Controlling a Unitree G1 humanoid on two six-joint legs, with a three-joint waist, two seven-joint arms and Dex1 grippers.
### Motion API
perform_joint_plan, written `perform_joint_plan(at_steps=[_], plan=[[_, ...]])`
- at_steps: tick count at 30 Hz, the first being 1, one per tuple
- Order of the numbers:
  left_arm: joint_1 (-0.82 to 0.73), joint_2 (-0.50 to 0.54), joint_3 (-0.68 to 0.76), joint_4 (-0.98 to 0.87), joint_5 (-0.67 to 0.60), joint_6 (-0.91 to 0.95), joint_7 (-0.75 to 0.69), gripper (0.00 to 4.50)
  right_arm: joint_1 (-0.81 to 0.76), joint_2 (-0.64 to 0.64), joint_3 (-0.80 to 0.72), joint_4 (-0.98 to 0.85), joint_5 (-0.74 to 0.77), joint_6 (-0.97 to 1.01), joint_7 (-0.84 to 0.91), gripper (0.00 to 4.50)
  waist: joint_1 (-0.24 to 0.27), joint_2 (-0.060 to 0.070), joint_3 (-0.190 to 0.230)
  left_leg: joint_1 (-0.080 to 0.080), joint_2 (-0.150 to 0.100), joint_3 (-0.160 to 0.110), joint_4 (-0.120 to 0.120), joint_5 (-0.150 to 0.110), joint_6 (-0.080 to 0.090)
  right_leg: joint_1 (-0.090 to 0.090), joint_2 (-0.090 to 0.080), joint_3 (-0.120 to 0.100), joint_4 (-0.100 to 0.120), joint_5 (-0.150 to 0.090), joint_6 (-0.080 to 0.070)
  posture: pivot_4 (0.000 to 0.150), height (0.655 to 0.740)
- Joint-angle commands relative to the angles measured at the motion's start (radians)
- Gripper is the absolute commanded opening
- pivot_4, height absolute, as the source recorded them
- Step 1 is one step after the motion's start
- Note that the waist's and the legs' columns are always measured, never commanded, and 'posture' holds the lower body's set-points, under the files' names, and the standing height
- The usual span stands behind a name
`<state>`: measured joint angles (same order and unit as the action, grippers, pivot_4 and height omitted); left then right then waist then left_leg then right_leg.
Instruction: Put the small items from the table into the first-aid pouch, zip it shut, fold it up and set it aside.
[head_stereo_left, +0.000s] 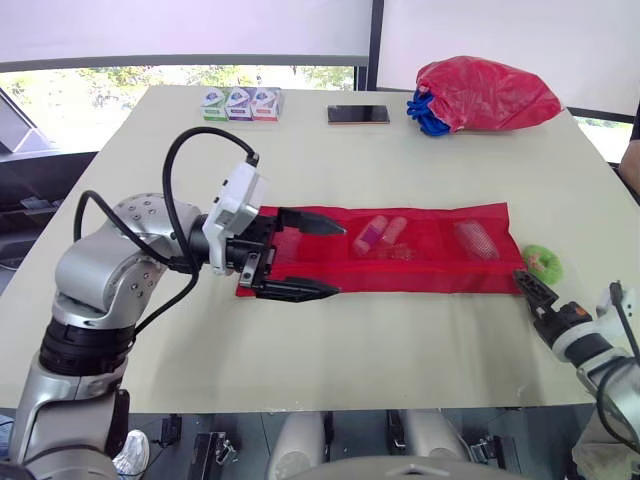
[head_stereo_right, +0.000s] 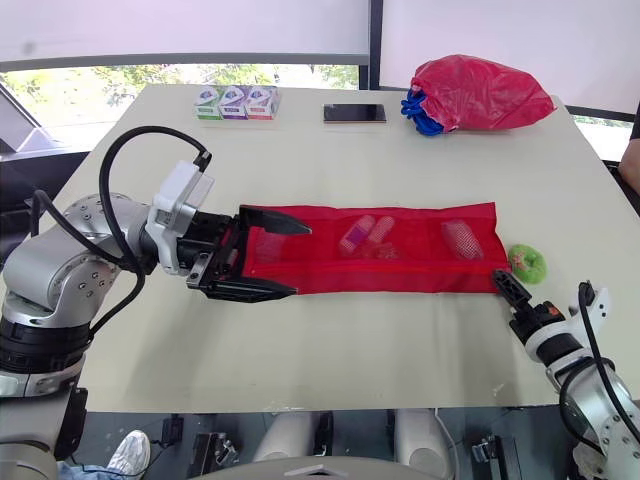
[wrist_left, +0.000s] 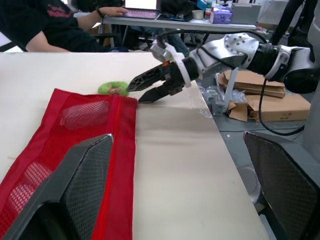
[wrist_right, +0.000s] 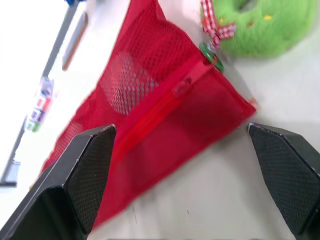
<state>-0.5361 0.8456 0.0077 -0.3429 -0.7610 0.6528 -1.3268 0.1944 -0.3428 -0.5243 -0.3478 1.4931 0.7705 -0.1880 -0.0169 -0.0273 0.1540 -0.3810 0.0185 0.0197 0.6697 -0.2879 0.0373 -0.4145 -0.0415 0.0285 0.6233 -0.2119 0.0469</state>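
A red mesh first-aid pouch (head_stereo_left: 430, 262) was seen laid out flat and unfolded as a long strip across the middle of the worktop (head_stereo_left: 400, 350). Small pinkish items (head_stereo_left: 380, 236) could be made out through the mesh near its middle, and a paler one (head_stereo_left: 476, 240) towards its right end. A zip line with a red pull (wrist_right: 181, 90) was visible along the pouch in the right wrist view; whether it was closed could not be told.

The left pincer (head_stereo_left: 340, 260) was positioned at the pouch's left end with its fingers spread wide, one over the far edge and the other by the near edge, nothing being gripped. The right pincer (head_stereo_left: 525, 282) was held just beside the pouch's near right corner, its fingers parted and empty. A green plush ring (head_stereo_left: 546, 264) lay on the worktop just beyond that corner, outside the pouch.

Along the far side were placed three small boxes (head_stereo_left: 240, 103), a phone (head_stereo_left: 358, 114) and a red plastic bag (head_stereo_left: 485, 93), with something blue (head_stereo_left: 425, 112) at its left end.
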Motion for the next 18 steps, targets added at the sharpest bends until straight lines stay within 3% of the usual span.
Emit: perform_joint_plan(at_steps=[1,6,13,14,16,18], plan=[[-0.018,-0.003,0.012,-0.037,-0.028,0.012,0.012,4.47,-0.034,0.036,0.045,0.021,-0.036,-0.034,0.013,4.5,-0.001,0.0,0.0,0.0,0.0,0.0,0.0,0.0,0.0,0.0,0.0,0.0,0.0,0.0,0.0,0.15,0.74],[-0.019,-0.007,0.017,-0.039,-0.032,0.021,0.032,4.47,-0.066,0.076,0.08,0.024,-0.071,-0.071,0.053,4.5,-0.004,0.0,0.0,0.001,0.003,0.0,0.0,0.0,0.0,0.0,0.01,0.01,0.001,0.0,0.0,0.15,0.74],[-0.031,-0.014,0.003,-0.031,-0.023,0.017,0.05,4.47,-0.103,0.106,0.119,0.037,-0.196,-0.136,0.11,4.5,-0.005,0.0,0.0,0.001,0.003,0.002,0.0,0.0,0.0,0.0,0.01,0.014,0.001,0.0,0.0,0.15,0.74],[-0.033,-0.015,0.002,-0.029,-0.022,0.017,0.051,4.5,-0.108,0.11,0.122,0.043,-0.218,-0.148,0.115,4.1,-0.005,0.0,0.0,0.001,0.003,0.002,0.0,0.0,0.0,0.0,0.01,0.014,0.001,0.0,0.0,0.15,0.74],[-0.036,-0.015,-0.001,-0.025,-0.018,0.014,0.053,4.5,-0.115,0.117,0.127,0.056,-0.264,-0.17,0.124,3.73,-0.004,0.0,0.0,0.001,0.003,0.002,0.0,0.0,0.0,0.0,0.01,0.014,0.001,0.0,0.0,0.15,0.74],[-0.037,-0.016,-0.004,-0.02,-0.013,0.01,0.053,4.5,-0.115,0.118,0.138,0.062,-0.301,-0.179,0.141,2.57,-0.003,0.001,0.001,0.001,0.003,0.002,0.0,0.0,0.0,-0.001,0.01,0.014,0.001,0.0,0.0,0.15,0.74]])
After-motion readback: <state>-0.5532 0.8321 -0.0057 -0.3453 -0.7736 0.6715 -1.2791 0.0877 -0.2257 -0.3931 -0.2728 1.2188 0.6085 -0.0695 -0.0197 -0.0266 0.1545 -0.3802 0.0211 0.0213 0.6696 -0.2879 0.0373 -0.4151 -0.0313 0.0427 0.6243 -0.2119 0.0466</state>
